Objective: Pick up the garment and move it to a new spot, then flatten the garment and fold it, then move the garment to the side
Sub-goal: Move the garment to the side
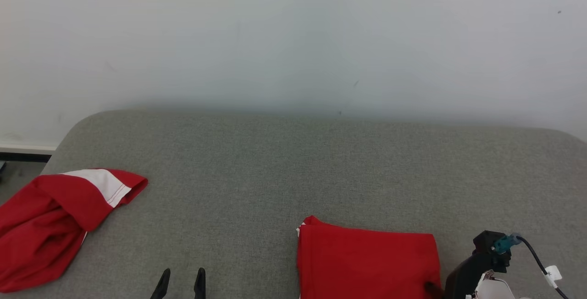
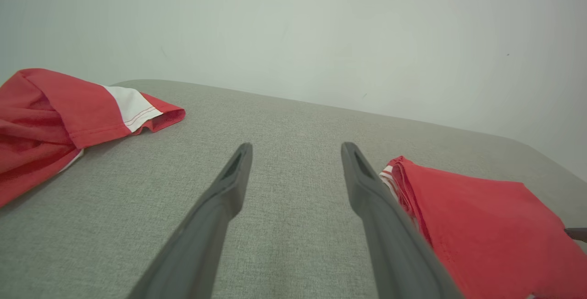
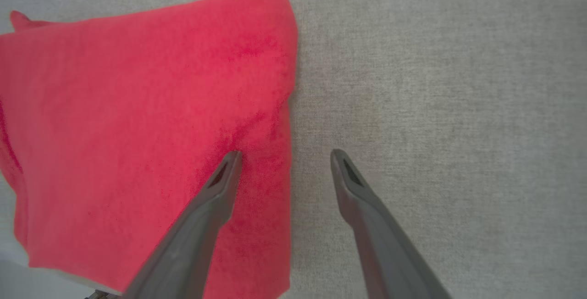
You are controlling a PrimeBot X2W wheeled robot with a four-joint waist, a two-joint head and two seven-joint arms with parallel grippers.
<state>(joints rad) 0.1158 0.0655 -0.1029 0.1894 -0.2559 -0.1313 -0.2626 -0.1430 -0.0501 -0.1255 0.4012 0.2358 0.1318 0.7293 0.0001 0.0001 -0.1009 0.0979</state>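
A folded red garment lies flat near the front edge of the grey padded table, right of centre. My right gripper stands open astride the garment's right edge, one finger over the cloth and the other over bare table. It holds nothing. My left gripper is open and empty over bare table, left of the folded garment, its fingertips pointing toward the wall.
A second red garment with a white band lies crumpled at the table's left edge, also at the left in the left wrist view. A pale wall rises behind the table. A cable runs from my right wrist.
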